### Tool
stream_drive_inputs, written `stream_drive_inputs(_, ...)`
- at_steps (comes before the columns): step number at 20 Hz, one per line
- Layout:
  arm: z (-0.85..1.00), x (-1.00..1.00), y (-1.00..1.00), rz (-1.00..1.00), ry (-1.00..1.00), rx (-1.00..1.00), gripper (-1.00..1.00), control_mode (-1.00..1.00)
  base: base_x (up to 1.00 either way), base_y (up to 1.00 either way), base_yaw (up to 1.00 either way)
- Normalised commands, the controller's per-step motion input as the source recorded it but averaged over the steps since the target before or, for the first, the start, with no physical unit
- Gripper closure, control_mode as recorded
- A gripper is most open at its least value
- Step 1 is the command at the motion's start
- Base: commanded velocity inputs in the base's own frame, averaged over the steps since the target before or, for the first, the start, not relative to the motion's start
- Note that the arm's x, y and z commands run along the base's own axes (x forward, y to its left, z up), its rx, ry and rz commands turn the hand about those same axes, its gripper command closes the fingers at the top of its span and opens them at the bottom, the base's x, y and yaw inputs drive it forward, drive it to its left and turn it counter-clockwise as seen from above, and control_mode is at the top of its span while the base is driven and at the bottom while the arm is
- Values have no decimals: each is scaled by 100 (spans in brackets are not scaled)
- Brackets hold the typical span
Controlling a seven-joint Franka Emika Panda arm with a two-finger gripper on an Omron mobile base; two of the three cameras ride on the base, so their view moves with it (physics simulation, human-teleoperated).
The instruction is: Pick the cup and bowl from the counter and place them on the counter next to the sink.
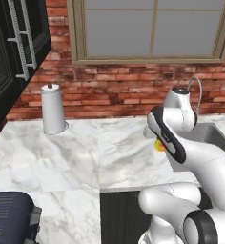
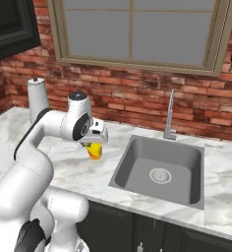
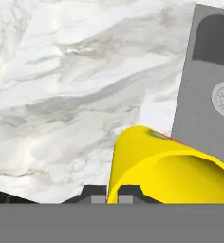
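Tool (image 2: 94, 142) pinching the cup (image 2: 95, 151) by its rim wall, jaws pressed tight on the thin yellow side; cup hangs just above the tabletop (image 2: 78, 165), near the left edge of the sink (image 2: 159, 170), and seems clear of the marble, though contact is hard to rule out from these angles. In the hand view the cup (image 3: 166, 171) sits tilted under the fingertips (image 3: 97, 193), mouth toward the camera, basin off to the right. Risks, as judged: a rim pinch on a smooth tumbler is a shallow hold, so a quick swing or a hard set-down could twist it loose. Released while tilted, it may tip and roll, and the basin lip is close enough that a roll rightward drops it into the sink rather than beside it. Paper-towel roll (image 1: 52, 110) stands far left, well apart, no hazard. Bowl not located here; a careless cup placement could crowd the spot it needs later.
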Motion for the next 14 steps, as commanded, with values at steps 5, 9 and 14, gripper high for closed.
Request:
stream_drive_inputs(5,-18,10,0,2,42,-2,100,-100,0,0,0)
stream_drive_inputs(9,-24,16,0,0,34,-2,100,-100,0,0,0)
stream_drive_inputs(14,-47,17,0,0,3,0,100,-100,0,0,0)
